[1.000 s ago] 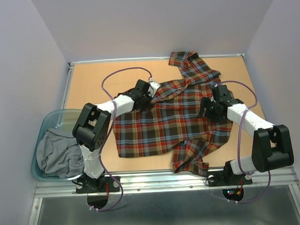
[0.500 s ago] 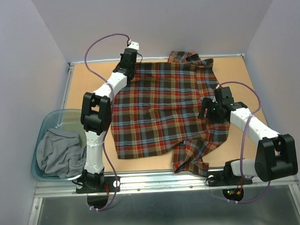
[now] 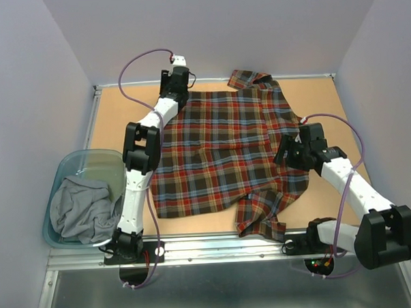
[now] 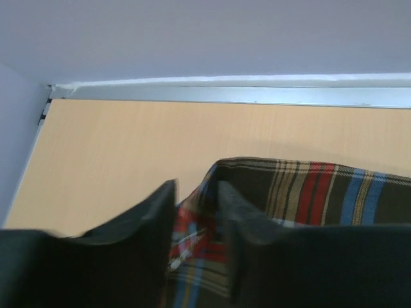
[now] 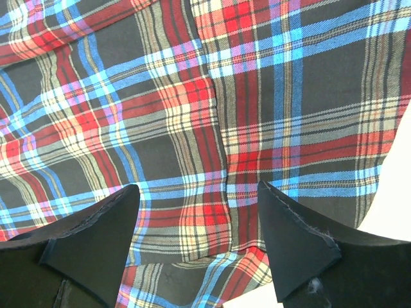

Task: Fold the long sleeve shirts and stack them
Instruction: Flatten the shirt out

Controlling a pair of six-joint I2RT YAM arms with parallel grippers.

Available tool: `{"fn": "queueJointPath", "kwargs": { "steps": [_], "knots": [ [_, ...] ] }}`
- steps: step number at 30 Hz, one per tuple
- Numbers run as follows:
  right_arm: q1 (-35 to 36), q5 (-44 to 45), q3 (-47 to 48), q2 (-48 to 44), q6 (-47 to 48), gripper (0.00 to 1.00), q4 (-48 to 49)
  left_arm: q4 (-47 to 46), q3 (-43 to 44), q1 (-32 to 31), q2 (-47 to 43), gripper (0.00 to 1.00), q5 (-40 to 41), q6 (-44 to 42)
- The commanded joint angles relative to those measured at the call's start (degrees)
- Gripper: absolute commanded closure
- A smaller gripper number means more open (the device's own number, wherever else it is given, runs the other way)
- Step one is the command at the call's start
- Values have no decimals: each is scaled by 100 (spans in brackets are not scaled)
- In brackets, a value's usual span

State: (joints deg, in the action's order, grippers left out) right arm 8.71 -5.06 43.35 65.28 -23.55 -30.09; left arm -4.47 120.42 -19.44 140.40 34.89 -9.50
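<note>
Since half second ago, your left arm reaches slightly further and plaid shirt lies flatter on table. Left gripper opens above shirt's far-left corner, holding nothing. Right gripper spread wide above right side, holding nothing. Near sleeve bunched, hindering your fold. Bin with grey garment sits left.
</note>
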Motion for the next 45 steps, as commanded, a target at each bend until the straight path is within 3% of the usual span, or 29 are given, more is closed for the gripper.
{"fn": "queueJointPath", "kwargs": {
  "steps": [1, 4, 10, 15, 17, 21, 28, 38, 45],
  "knots": [
    [-1, 172, 366, -15, 35, 21, -59, -55, 386, 195, -346, 40, 352, 693],
    [-1, 242, 674, 300, 70, 21, -68, 567, 447, 388, -609, 27, 71, 1458],
    [-18, 707, 1543, 1021, 132, 21, -59, 1816, -35, 538, -1443, 20, -781, 2608],
    [-247, 735, 2273, 1864, -184, 24, 133, 1906, -2203, 538, -3014, 20, -2247, 3304],
    [-413, 665, 2335, 2076, -299, 26, 309, 1749, -3281, 538, -3368, 20, -2635, 3506],
    [-747, 164, 2336, 2594, -685, 32, 898, 1441, -4648, 529, -3932, 21, -3409, 3718],
    [-1371, -231, 2037, 3421, -1160, 45, 1873, 957, -5889, 529, -4109, 21, -3578, 3771],
    [-2223, -303, 1642, 4309, -1688, 45, 1945, 1115, -6311, 661, -3959, 22, -3041, 4070],
    [-2690, 303, 1457, 4038, -1881, 44, 1884, 1405, -6487, 670, -4274, 22, -2971, 3947]
  ]
}}
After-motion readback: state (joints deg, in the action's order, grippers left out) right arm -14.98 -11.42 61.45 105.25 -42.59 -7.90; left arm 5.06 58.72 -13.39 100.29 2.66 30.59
